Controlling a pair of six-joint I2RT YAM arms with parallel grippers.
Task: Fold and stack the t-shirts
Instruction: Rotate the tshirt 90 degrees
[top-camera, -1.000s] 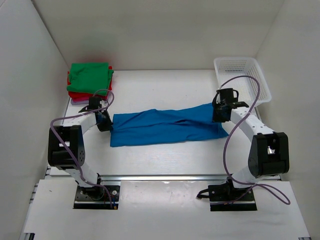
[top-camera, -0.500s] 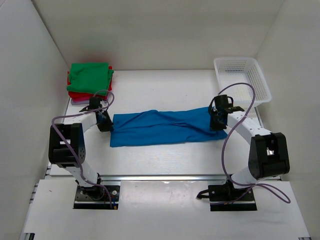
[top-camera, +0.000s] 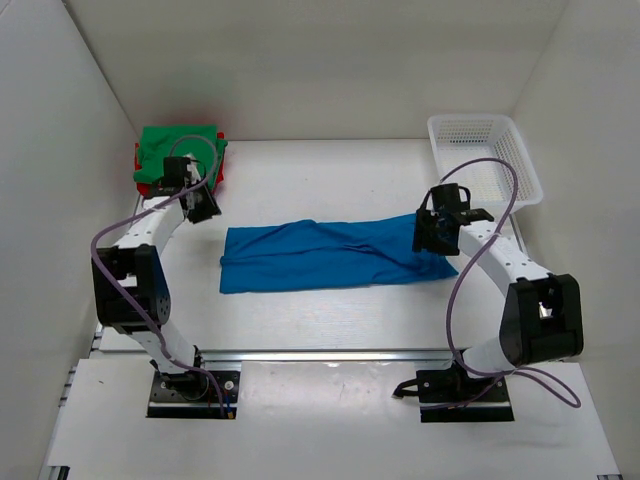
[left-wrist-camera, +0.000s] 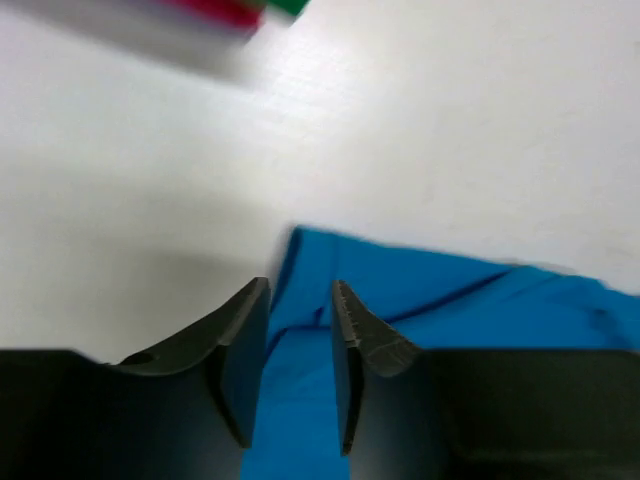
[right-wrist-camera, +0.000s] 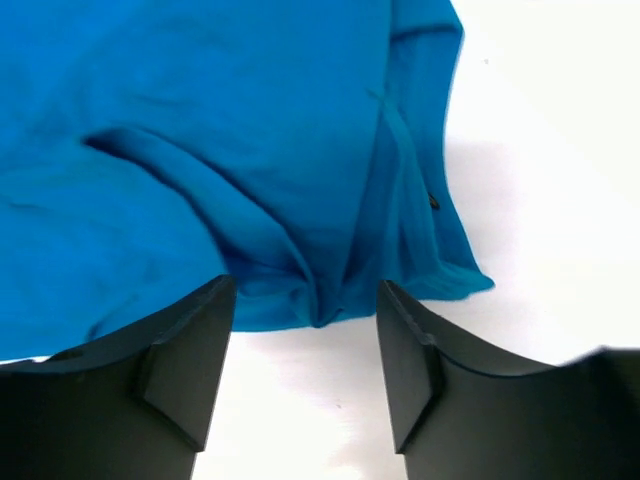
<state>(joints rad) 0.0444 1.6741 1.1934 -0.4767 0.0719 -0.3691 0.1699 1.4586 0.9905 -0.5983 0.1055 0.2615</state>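
Note:
The bright blue t-shirt (top-camera: 330, 255) lies flat mid-table, folded into a long strip running left to right. My left gripper (top-camera: 203, 207) hovers off its left end, near the stack, and holds nothing. In the left wrist view the gripper (left-wrist-camera: 300, 305) is open, with the blue t-shirt (left-wrist-camera: 450, 310) on the table beyond it. My right gripper (top-camera: 428, 238) is over the shirt's right end. In the right wrist view that gripper (right-wrist-camera: 305, 300) stands open and empty, just short of the shirt's edge (right-wrist-camera: 200, 150). A stack of folded t-shirts, green (top-camera: 160, 148) above red (top-camera: 222, 168), sits at the back left.
A white mesh basket (top-camera: 485, 155) stands at the back right corner. White walls close in the table on the left, right and back. The left arm partly covers the stack, which is a blur (left-wrist-camera: 225, 12) at the top of the left wrist view.
Both grippers have opened and let go of the blue t-shirt, which now lies free. The left gripper has drawn back towards the stack; the right has shifted only slightly.

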